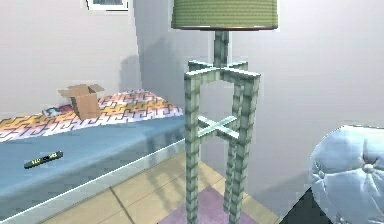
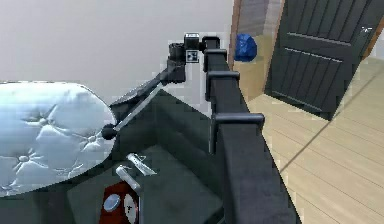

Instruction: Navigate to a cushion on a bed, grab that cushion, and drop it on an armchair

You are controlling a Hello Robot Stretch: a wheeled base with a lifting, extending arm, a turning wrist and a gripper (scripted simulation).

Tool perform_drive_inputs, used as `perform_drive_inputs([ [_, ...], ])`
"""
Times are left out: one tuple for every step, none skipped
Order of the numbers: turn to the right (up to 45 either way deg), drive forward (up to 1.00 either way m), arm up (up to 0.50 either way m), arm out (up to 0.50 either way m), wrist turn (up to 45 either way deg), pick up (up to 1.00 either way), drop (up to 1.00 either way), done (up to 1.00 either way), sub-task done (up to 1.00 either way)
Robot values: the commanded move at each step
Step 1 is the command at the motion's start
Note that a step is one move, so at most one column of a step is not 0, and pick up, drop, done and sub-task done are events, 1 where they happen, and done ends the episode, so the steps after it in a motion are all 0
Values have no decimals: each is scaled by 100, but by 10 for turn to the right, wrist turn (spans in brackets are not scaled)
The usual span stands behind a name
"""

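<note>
Against pale wall (image 2: 80,40), reaching over the dark armchair (image 2: 178,140) at lower centre, carrying the pale tufted cushion (image 2: 45,130) at frame left on the fingers (image 2: 140,98), lining up the drop; cannot tell grip tightness.

We see our arm (image 2: 236,130) stretched far out, segments stepped. At far end, white squares (image 2: 190,50). Our claw (image 2: 112,122) slants down-left from wrist, fingers thin. It holds the pale tufted cushion.

No legible text, labels, numbers or signs anywhere.
</note>
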Motion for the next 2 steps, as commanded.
perform_drive_inputs([
  [0, 0, 0, 0, -150, 0, 0, 0, 0],
  [0, 0, 0, -40, 0, 0, 0, 0, 0],
])
